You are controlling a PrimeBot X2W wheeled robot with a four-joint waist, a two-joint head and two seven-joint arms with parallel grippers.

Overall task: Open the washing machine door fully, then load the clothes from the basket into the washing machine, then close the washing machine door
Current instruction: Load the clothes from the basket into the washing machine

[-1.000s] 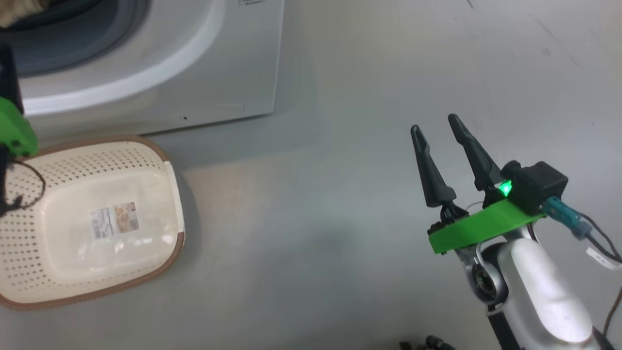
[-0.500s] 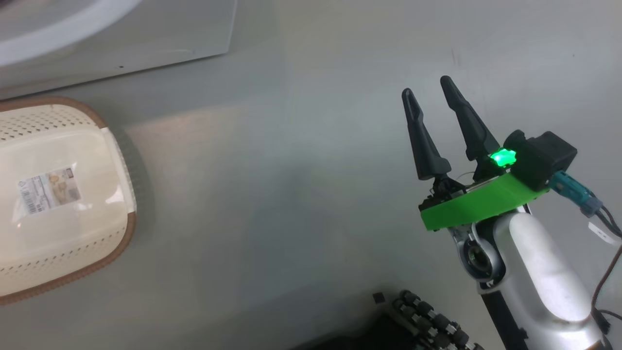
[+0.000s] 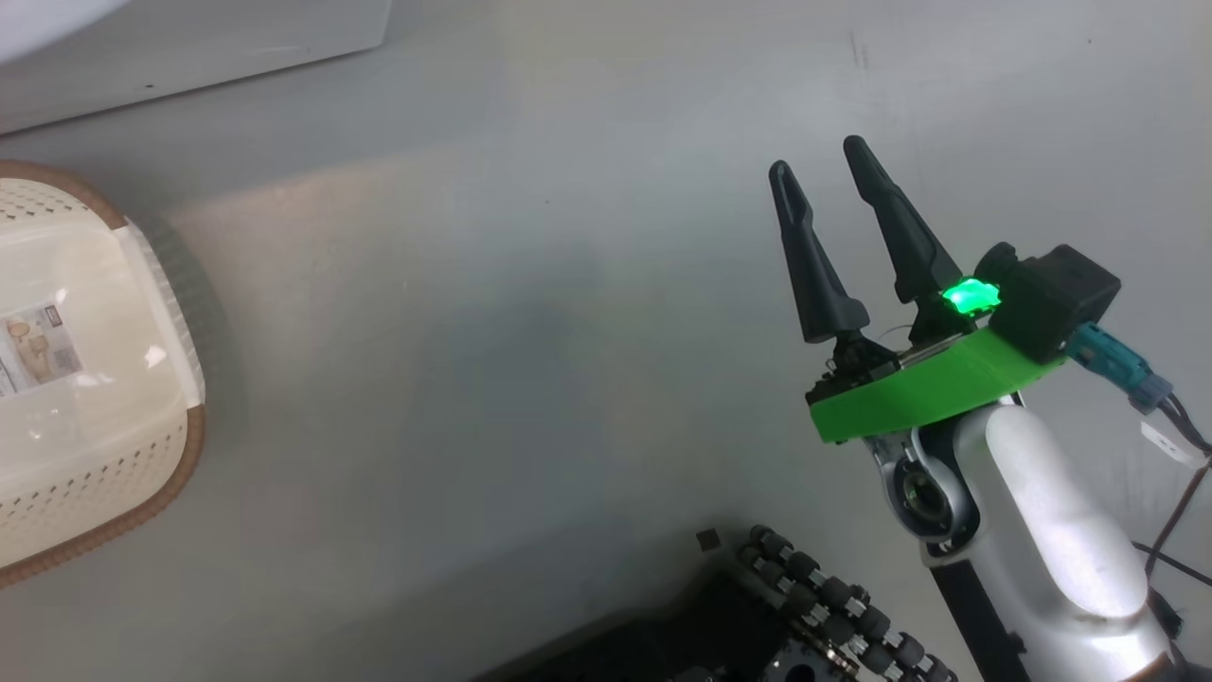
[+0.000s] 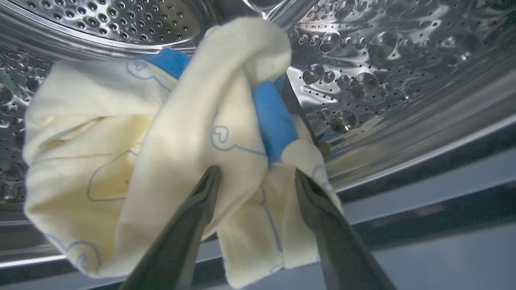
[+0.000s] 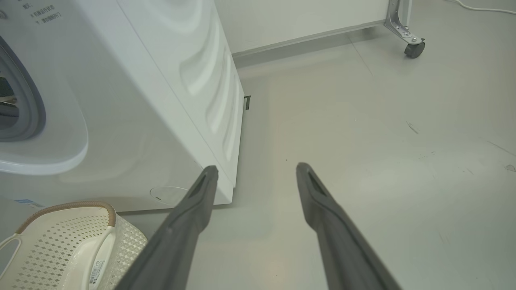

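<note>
Your left tool stood wide, the clothes bunched between its tips at the mouth of the washing machine; right tool wide, empty.

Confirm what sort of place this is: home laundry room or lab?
Likely a lab or test space staged for laundry, not a home. A white front-loading washing machine stands on a smooth grey floor, a cream perforated basket sits in front of it, and a castered metal frame leg stands behind.
</note>
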